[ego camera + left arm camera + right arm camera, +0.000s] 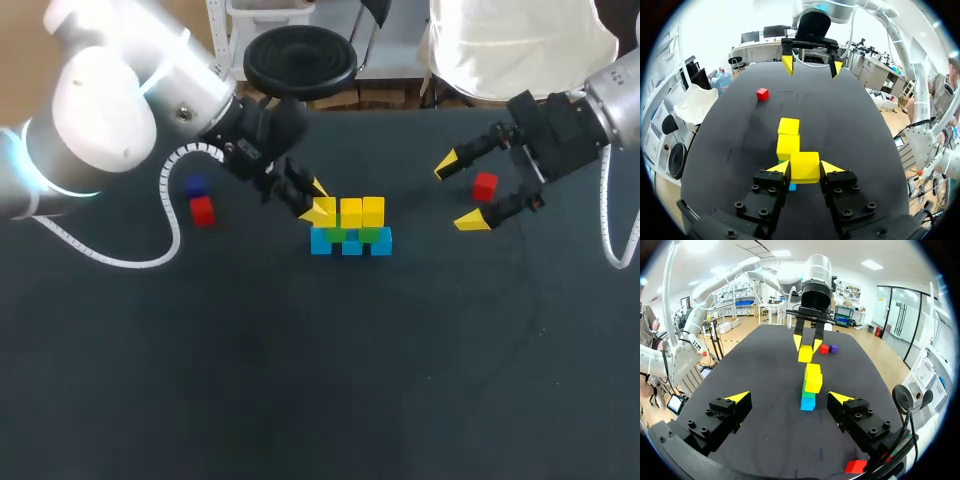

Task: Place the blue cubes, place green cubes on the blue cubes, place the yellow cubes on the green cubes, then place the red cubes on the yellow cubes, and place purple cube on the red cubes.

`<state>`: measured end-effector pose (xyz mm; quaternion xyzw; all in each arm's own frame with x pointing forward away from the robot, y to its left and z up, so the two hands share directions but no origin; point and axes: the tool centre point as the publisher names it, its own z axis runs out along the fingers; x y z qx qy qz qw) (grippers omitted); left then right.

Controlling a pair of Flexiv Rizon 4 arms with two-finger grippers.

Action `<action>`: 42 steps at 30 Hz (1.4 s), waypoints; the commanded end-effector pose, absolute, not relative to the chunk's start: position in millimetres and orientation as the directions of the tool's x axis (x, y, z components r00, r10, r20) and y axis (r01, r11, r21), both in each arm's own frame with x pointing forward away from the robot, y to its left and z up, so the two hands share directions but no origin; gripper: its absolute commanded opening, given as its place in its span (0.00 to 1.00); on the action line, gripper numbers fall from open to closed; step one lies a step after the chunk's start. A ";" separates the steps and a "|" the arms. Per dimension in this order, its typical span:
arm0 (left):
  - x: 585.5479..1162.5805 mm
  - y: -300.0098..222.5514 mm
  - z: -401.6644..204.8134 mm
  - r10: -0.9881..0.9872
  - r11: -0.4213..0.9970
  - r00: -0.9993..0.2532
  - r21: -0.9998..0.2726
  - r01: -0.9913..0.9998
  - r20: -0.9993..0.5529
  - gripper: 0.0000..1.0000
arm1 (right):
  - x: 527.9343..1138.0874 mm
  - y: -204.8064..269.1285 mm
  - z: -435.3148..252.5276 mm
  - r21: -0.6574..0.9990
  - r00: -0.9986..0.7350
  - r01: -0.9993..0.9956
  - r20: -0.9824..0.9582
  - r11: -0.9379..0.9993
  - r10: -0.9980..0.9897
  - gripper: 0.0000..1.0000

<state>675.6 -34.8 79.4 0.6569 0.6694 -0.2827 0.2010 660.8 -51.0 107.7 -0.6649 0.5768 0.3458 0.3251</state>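
Here my left gripper (805, 167) pinches a yellow cube (324, 211) at the left end of the stack, beside two other yellow cubes (361, 211) that sit on the green cubes (371, 235) and blue cubes (351, 244). My right gripper (458, 193) is spread wide, with a red cube (485, 186) just beside it. A second red cube (203, 211) and the purple cube (195, 185) lie close together on my left.

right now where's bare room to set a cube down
The table is bare in front of the block stack; so is the gap between stack and right gripper. Crowded at the stack's left end, where the left gripper grips a yellow cube.
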 end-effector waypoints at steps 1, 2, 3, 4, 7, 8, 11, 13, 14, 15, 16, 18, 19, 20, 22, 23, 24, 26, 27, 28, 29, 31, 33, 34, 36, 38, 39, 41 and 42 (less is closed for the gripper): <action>676.7 -38.0 78.8 0.772 -0.022 -0.061 -0.122 0.992 -0.633 0.00 | 660.2 -51.3 107.5 -0.035 0.096 -0.992 -0.836 -0.122 -0.541 1.00; 676.2 -38.5 78.3 0.769 -0.023 -0.060 -0.122 0.992 -0.636 0.00 | 660.2 -51.3 107.5 -0.035 0.096 -0.992 -0.836 -0.122 -0.541 1.00; 675.7 -39.0 78.1 0.766 -0.023 -0.059 -0.120 0.992 -0.640 0.00 | 660.2 -51.3 107.5 -0.035 0.096 -0.992 -0.836 -0.122 -0.541 1.00; 675.5 -39.3 77.8 0.763 -0.025 -0.056 -0.116 0.993 -0.645 0.00 | 660.2 -51.3 107.5 -0.035 0.096 -0.992 -0.836 -0.122 -0.541 1.00; 675.4 -39.8 77.5 0.753 -0.029 -0.049 -0.107 0.994 -0.656 0.00 | 660.2 -51.3 107.5 -0.035 0.096 -0.992 -0.836 -0.122 -0.541 1.00; 675.6 -39.9 77.3 0.751 -0.030 -0.047 -0.105 0.994 -0.659 0.00 | 660.2 -51.3 107.5 -0.035 0.096 -0.992 -0.836 -0.122 -0.541 1.00; 676.4 -40.0 76.9 0.744 -0.035 -0.041 -0.100 0.994 -0.667 0.00 | 660.2 -51.3 107.5 -0.035 0.096 -0.992 -0.836 -0.122 -0.541 1.00; 677.8 -39.4 75.5 0.736 -0.036 -0.044 -0.105 0.994 -0.675 0.00 | 660.2 -51.3 107.5 -0.035 0.096 -0.992 -0.836 -0.122 -0.541 1.00; 678.5 -38.8 74.8 0.735 -0.037 -0.045 -0.106 0.994 -0.677 0.00 | 660.2 -51.3 107.5 -0.035 0.096 -0.992 -0.836 -0.122 -0.541 1.00; 679.1 -38.3 74.1 0.734 -0.037 -0.045 -0.107 0.994 -0.677 0.00 | 660.2 -51.3 107.5 -0.035 0.096 -0.992 -0.836 -0.122 -0.541 1.00; 679.5 -37.9 73.7 0.734 -0.037 -0.046 -0.108 0.993 -0.678 0.00 | 660.2 -51.3 107.5 -0.035 0.096 -0.992 -0.836 -0.122 -0.541 1.00; 680.1 -37.3 73.1 0.733 -0.039 -0.046 -0.109 0.993 -0.678 0.00 | 660.2 -51.3 107.5 -0.035 0.096 -0.992 -0.836 -0.122 -0.541 1.00; 680.3 -37.0 72.9 0.733 -0.039 -0.046 -0.109 0.993 -0.678 0.00 | 660.2 -51.3 107.5 -0.035 0.096 -0.992 -0.836 -0.122 -0.541 1.00; 680.6 -36.8 72.6 0.733 -0.040 -0.045 -0.110 0.993 -0.678 0.00 | 660.2 -51.3 107.5 -0.035 0.096 -0.992 -0.836 -0.122 -0.541 1.00; 680.9 -36.3 72.1 0.734 -0.041 -0.046 -0.111 0.993 -0.678 0.00 | 660.2 -51.3 107.5 -0.035 0.096 -0.992 -0.836 -0.122 -0.541 1.00; 681.0 -36.3 72.0 0.734 -0.041 -0.046 -0.112 0.993 -0.678 0.00 | 660.2 -51.3 107.5 -0.035 0.096 -0.992 -0.836 -0.122 -0.541 1.00; 681.0 -36.3 71.9 0.734 -0.041 -0.046 -0.112 0.993 -0.677 0.00 | 660.2 -51.3 107.5 -0.035 0.096 -0.992 -0.836 -0.122 -0.541 1.00; 681.0 -36.3 71.8 0.734 -0.042 -0.045 -0.112 0.993 -0.678 0.00 | 660.2 -51.3 107.5 -0.035 0.096 -0.992 -0.836 -0.122 -0.541 1.00; 680.9 -36.4 71.9 0.734 -0.043 -0.044 -0.111 0.993 -0.678 0.00 | 660.2 -51.3 107.5 -0.035 0.096 -0.992 -0.836 -0.122 -0.541 1.00; 680.6 -36.6 72.1 0.733 -0.043 -0.043 -0.110 0.993 -0.679 0.00 | 660.2 -51.3 107.5 -0.035 0.096 -0.992 -0.836 -0.122 -0.541 1.00; 680.3 -36.9 72.4 0.733 -0.044 -0.042 -0.110 0.993 -0.679 0.00 | 660.2 -51.3 107.5 -0.035 0.096 -0.992 -0.836 -0.122 -0.541 1.00; 680.2 -37.0 72.5 0.733 -0.045 -0.041 -0.108 0.993 -0.679 0.00 | 660.2 -51.3 107.5 -0.035 0.096 -0.992 -0.836 -0.122 -0.541 1.00; 680.2 -37.5 72.3 0.733 -0.045 -0.041 -0.109 0.993 -0.679 0.00 | 660.2 -51.3 107.5 -0.035 0.096 -0.992 -0.836 -0.122 -0.541 1.00; 680.3 -37.9 72.2 0.733 -0.046 -0.041 -0.109 0.993 -0.679 0.00 | 660.2 -51.3 107.5 -0.035 0.096 -0.992 -0.836 -0.122 -0.541 1.00; 680.6 -38.6 71.9 0.733 -0.046 -0.040 -0.109 0.993 -0.679 0.00 | 660.2 -51.3 107.5 -0.035 0.096 -0.992 -0.836 -0.122 -0.541 1.00; 681.0 -39.5 70.9 0.733 -0.048 -0.040 -0.110 0.993 -0.679 0.00 | 660.2 -51.3 107.5 -0.035 0.096 -0.992 -0.836 -0.122 -0.541 1.00; 681.2 -39.6 70.6 0.734 -0.048 -0.040 -0.111 0.993 -0.678 0.00 | 660.2 -51.3 107.5 -0.035 0.096 -0.992 -0.836 -0.122 -0.541 1.00; 682.4 -39.5 69.3 0.734 -0.048 -0.041 -0.111 0.993 -0.678 0.00 | 660.2 -51.3 107.5 -0.035 0.096 -0.992 -0.836 -0.122 -0.541 1.00; 682.8 -39.5 69.0 0.734 -0.047 -0.041 -0.111 0.993 -0.678 0.00 | 660.2 -51.3 107.5 -0.035 0.096 -0.992 -0.836 -0.122 -0.541 1.00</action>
